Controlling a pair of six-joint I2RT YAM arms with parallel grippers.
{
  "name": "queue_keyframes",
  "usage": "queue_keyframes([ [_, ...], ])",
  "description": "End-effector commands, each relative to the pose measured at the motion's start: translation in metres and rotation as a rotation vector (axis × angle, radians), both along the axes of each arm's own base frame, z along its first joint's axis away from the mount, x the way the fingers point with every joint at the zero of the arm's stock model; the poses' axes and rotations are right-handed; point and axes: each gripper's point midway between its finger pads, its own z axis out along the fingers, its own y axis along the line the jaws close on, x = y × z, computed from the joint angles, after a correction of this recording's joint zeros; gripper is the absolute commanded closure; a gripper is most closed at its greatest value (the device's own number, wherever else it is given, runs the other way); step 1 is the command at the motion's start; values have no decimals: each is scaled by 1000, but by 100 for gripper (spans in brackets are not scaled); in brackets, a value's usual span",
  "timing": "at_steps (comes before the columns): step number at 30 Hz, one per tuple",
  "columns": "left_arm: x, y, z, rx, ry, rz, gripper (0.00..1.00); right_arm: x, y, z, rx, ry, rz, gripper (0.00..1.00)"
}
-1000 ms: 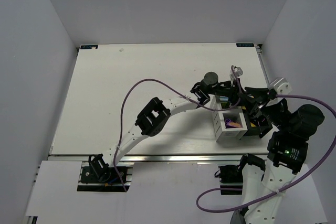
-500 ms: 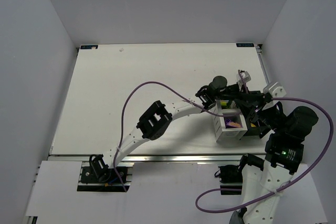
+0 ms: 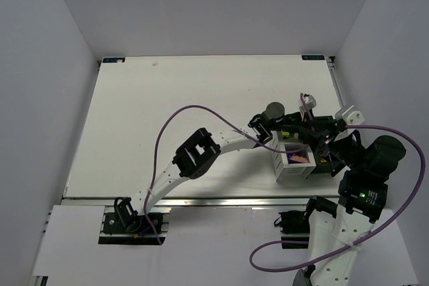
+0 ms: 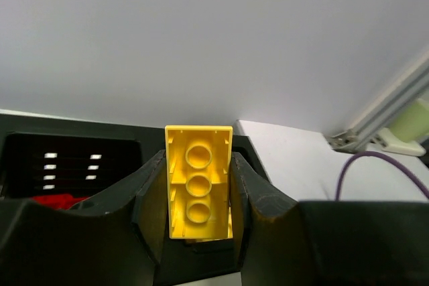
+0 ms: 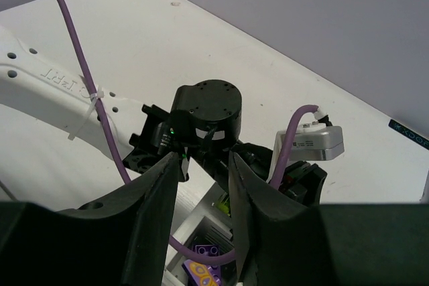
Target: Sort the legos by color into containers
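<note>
My left gripper (image 3: 299,127) is shut on a yellow lego (image 4: 198,191), held upright between the fingers just above the containers (image 3: 289,173). In the left wrist view a black-walled compartment (image 4: 74,145) lies below and to the left, with a red lego (image 4: 57,200) in it. The front white compartment holds the purple piece (image 3: 295,157), which also shows in the right wrist view (image 5: 205,267). A lime green lego (image 5: 226,199) shows in the compartment behind it. My right gripper (image 5: 205,169) is open and empty, hovering over the right side of the containers (image 5: 201,222).
The containers stand near the table's front right edge (image 3: 268,199). The left arm's purple cable (image 3: 194,108) loops over the middle of the table. The left wrist camera (image 5: 310,140) and its motor (image 5: 208,108) crowd the space above the containers.
My left gripper has moved slightly right and nearer with the yellow lego, still over the containers. The right arm shifted slightly.
</note>
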Motion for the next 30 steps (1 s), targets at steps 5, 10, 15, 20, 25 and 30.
queue_keyframes([
  [5, -35, 11, 50, -94, 0, -135, 100, -6, 3, 6, -17, -20, 13, 60],
  [10, -39, 10, 46, -64, -3, -171, 100, -10, 6, 9, -19, -24, 27, 60],
  [15, -37, 6, 34, -20, -5, -176, 100, -13, 7, 10, -20, -29, 27, 59],
  [20, -22, 1, 21, 42, -24, -74, 100, -14, 8, 9, -26, -30, 27, 59],
  [25, -12, -3, 18, 68, -23, -24, 95, -13, 7, 7, -26, -26, 24, 59],
  [30, -9, -4, 21, 66, -29, -6, 75, -13, 7, 7, -25, -25, 22, 59],
])
